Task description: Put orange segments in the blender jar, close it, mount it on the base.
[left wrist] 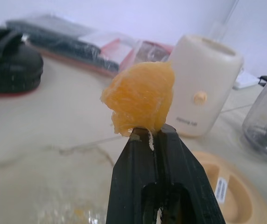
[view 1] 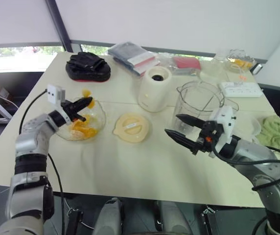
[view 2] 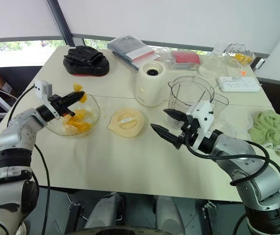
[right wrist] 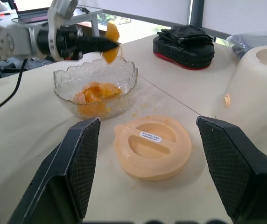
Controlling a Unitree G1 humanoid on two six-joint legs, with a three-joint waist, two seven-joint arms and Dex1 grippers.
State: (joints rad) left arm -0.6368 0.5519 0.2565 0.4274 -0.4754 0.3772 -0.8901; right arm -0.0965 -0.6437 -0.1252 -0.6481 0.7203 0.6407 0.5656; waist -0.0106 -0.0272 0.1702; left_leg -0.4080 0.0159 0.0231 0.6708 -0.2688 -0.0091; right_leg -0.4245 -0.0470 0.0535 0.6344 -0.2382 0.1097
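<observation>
1. Cream-coloured table point(view 1: 130, 166) stands before a window wall and carries all items.
2. Left gripper point(left wrist: 148, 133): both black fingers are pressed together on one orange segment point(left wrist: 140, 95), which stands out past the fingertips. The gripper hangs above the rim of the glass bowl point(right wrist: 126, 74).
3. The glass bowl rests on the table at the robot's left and contains more orange segments point(right wrist: 96, 93).
4. Right gripper point(view 2: 159, 119): jaws spread wide, holding nothing. It hovers over the table in front of the blender jar point(view 2: 191, 98).
5. The blender jar stands upright and uncovered on the table, just beside the white blender base point(view 1: 154, 88), on that unit's right. It is not mounted.
6. The pale orange lid point(view 1: 131, 127) lies flat on the table between the bowl and the jar, in front of the base.
7. Far edge: a black padded glove point(view 1: 87, 66), plastic packets point(view 1: 132, 58), a white power strip point(view 1: 240, 89). A green cloth point(view 1: 277, 132) lies at the right.
</observation>
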